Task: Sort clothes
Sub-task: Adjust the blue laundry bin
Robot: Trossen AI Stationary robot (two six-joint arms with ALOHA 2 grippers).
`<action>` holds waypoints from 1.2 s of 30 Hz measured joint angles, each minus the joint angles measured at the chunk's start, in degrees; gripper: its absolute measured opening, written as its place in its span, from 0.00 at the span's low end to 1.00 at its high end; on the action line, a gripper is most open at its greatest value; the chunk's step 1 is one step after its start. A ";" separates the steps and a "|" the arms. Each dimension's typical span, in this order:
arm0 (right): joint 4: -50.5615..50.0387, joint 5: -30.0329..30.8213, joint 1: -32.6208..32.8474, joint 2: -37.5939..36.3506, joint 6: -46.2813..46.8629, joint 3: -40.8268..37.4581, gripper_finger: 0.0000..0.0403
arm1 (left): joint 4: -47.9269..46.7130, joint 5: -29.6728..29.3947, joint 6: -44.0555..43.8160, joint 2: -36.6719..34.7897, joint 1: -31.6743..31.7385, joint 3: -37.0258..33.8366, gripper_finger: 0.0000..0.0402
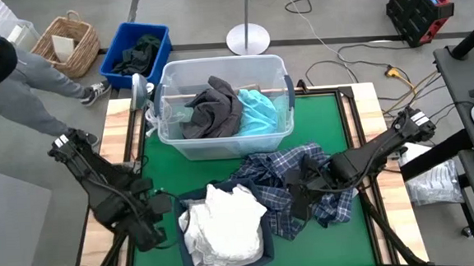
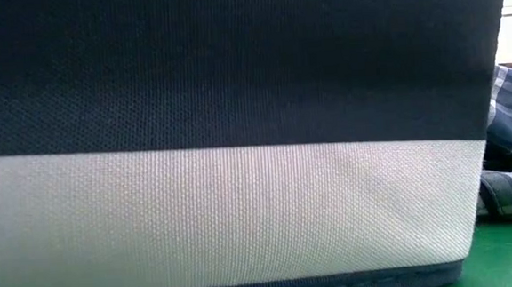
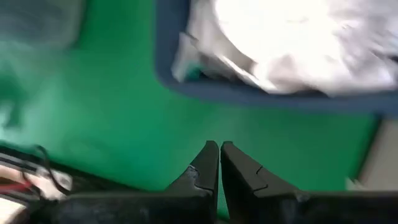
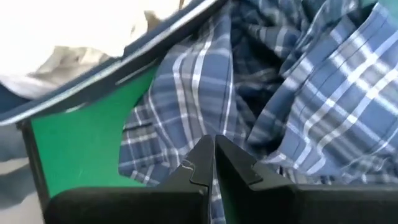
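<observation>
plaid shirt (image 1: 293, 179) crumpled, soft | white clothes (image 1: 222, 225) heaped | both grippers' jaws together, empty

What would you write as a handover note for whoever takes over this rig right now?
Left pincer: shut, empty, high over the green mat beside the navy bin.
Right pincer: shut, empty, well above the plaid shirt.
Clothes: white garments piled in the navy bin; dark grey garment and teal garment in the clear tub; plaid shirt loose on the mat beside the bin.
Done: whites and the two coloured pieces binned.
Left: plaid shirt, probably for the tub.
</observation>
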 joint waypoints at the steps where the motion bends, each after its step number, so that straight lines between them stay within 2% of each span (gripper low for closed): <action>1: 0.30 0.70 -0.08 0.00 -0.19 0.00 0.03 | 0.05 -1.71 -0.22 0.12 0.00 -0.85 0.00; 8: 0.76 5.11 -0.53 -0.09 -1.91 2.53 0.03 | 0.90 -3.34 -1.80 1.12 1.29 -10.26 0.00; 16: 0.26 5.61 -0.75 -1.81 -2.06 5.79 0.03 | 7.69 -5.97 -1.87 0.87 1.40 -16.42 0.00; 26: 0.23 7.13 -2.41 -2.27 -2.74 6.27 0.03 | 9.07 -11.43 0.81 0.61 3.60 -17.47 0.00; 36: 0.25 7.10 -3.16 -2.27 -3.27 6.27 0.03 | 12.07 -11.77 7.64 -1.35 7.50 -17.47 0.00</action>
